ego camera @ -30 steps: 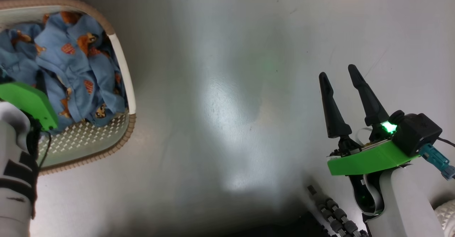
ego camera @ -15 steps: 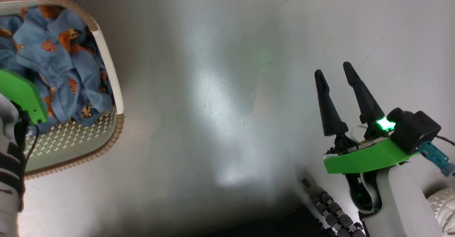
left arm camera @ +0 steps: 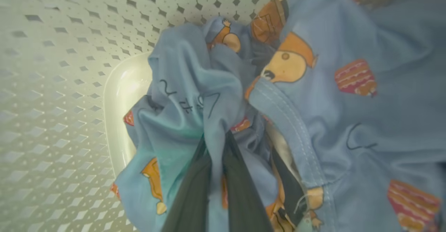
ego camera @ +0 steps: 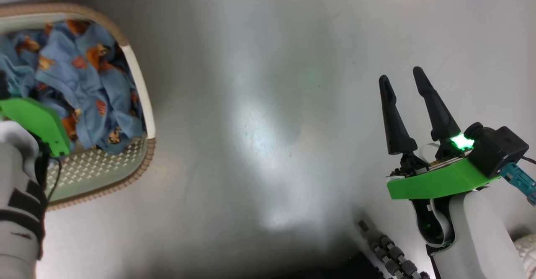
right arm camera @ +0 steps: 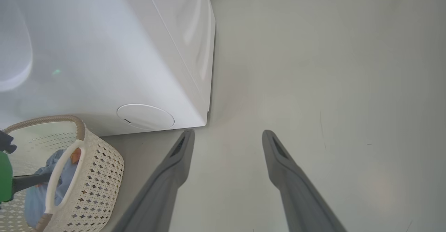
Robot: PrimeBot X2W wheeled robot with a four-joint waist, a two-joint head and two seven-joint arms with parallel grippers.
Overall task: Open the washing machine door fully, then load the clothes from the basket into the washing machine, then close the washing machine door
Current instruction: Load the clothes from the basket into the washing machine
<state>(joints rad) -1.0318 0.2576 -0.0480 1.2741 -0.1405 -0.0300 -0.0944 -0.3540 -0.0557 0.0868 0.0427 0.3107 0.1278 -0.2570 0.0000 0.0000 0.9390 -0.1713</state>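
1. Left gripper (left arm camera: pixel 216 140) is clenched on a fold of the clothes (left arm camera: pixel 348 120) inside the basket (ego camera: pixel 140 86); right gripper (ego camera: pixel 400 73) hangs spread, empty.
2. I judge loading is just starting: nothing is lifted yet, and closing the door is left.
3. Basket sits on the glossy grey floor (ego camera: pixel 268 124), near the washing machine (right arm camera: pixel 104 51).

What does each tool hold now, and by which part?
The left tool pinches a raised fold of the clothes in the basket. The right tool is open, holding nothing.
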